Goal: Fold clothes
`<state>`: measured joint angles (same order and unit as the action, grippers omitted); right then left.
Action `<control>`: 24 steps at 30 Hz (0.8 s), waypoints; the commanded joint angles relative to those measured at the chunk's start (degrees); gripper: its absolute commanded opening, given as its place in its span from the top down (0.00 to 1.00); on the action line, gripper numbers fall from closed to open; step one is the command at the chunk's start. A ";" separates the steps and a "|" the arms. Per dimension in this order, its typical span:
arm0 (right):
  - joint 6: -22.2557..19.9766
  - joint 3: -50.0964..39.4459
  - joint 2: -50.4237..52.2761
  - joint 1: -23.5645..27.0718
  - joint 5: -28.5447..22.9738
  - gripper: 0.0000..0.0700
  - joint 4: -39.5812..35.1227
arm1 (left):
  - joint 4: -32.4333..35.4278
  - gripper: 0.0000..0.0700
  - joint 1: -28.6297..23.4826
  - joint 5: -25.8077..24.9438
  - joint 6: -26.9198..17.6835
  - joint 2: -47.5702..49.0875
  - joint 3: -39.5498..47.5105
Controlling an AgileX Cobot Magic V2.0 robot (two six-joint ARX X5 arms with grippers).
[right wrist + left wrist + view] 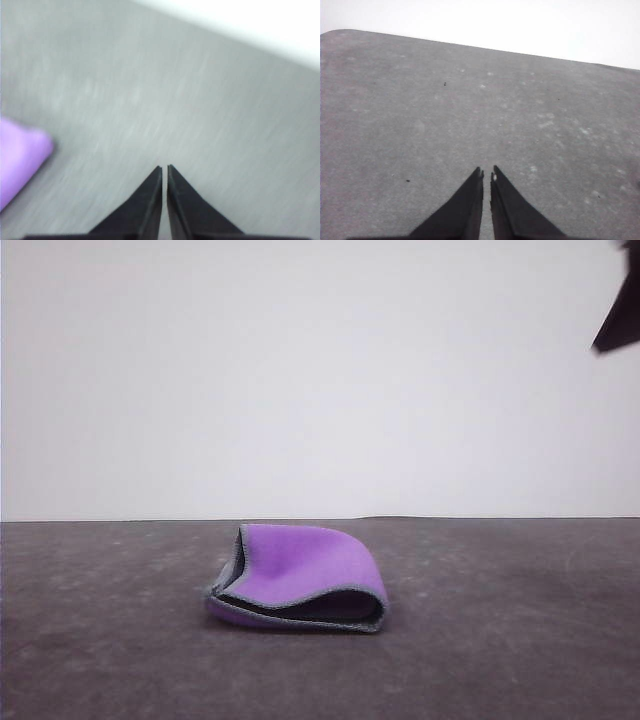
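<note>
Up in the top right corner of the front view, a dark piece of the right arm (620, 315) hangs high over the worktop (520, 640), well clear of everything below. From its wrist camera the right tool (164, 168) points down and forward over bare surface, its two black tapered fingers (145, 210) drawn together with only a hairline slit between the tips, nothing held. That picture is streaked with blur, so fine detail is lost.

The left tool (486, 171) shows the same pose in its own wrist view: pointed fingers (462, 210) nearly meeting, a thin gap between them, nothing gripped, poised above open worktop.

The cloth (297, 578) lies near the middle of the worktop in the front view, apart from both tools. It is folded over on itself, bright purple face outward, a dark grey inner face peeking through the mouth of the fold along the near side. A stitched grey edge runs round the rim. The top layer bulges rather than lying flat, soft and rounded. In the right wrist view a purple corner of it (20, 160) sits off to one side of the fingers, not touching them.

The worktop is dark grey, matte, faintly speckled with pale flecks, with a rounded far corner (340, 34) in the left wrist view. Plenty of free surface on every side of the cloth; a plain white wall (300, 380) stands behind.
</note>
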<state>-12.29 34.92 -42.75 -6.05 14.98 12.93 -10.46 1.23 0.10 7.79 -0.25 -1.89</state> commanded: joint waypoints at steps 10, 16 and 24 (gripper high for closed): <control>1.28 -22.98 32.96 5.40 -0.05 0.99 -3.73 | -0.24 0.98 -0.09 0.13 0.46 0.11 1.18; 2.71 -29.68 39.89 5.53 -0.01 0.99 -3.78 | -0.24 0.98 -0.09 0.13 0.46 0.11 1.18; 2.91 -33.30 42.54 5.36 -0.12 0.99 -3.72 | -0.24 0.98 -0.09 0.13 0.46 0.11 1.18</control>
<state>-10.21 2.07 -0.38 -0.64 14.91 9.80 -10.46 1.23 0.11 7.79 -0.25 -1.89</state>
